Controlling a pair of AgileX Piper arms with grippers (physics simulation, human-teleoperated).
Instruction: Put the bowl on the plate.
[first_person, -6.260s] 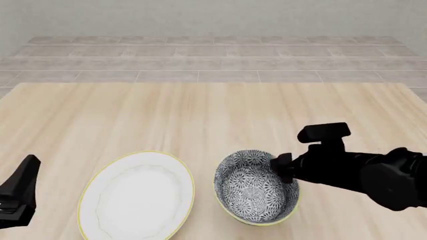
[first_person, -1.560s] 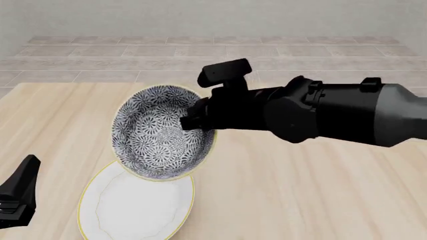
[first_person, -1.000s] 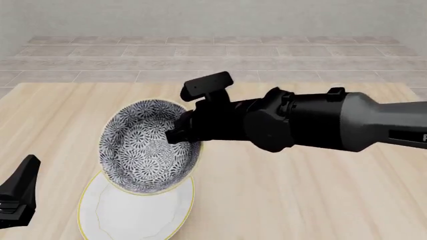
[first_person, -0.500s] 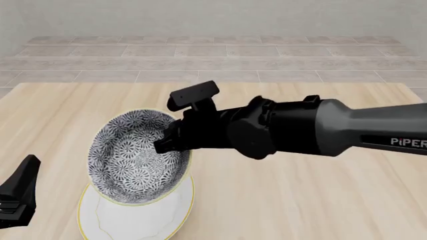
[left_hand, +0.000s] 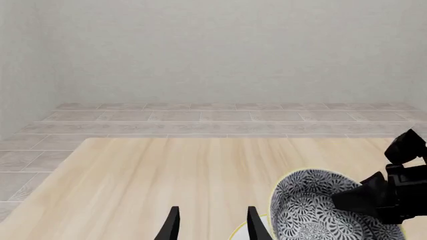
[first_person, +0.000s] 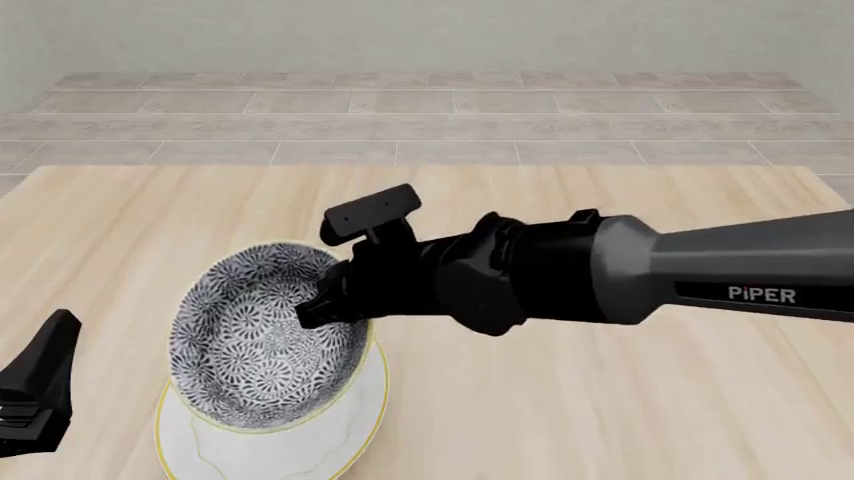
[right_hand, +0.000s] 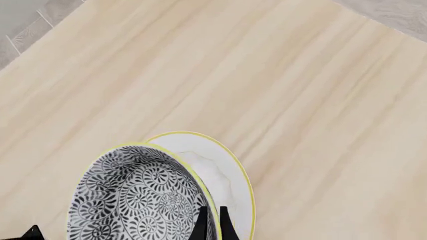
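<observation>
Floral bowl (first_person: 267, 345): lower left of frame, over the white plate (first_person: 340, 450), rim pinched by right gripper (first_person: 310, 312) for lowering; left gripper (left_hand: 210, 225) idle, fingers apart

Light is even and soft all over, bright without glare. The table (first_person: 561, 420) carries only faint shadow under the right arm (first_person: 641, 275). Everything renders sharp, edges undistorted, nothing blurred.
</observation>
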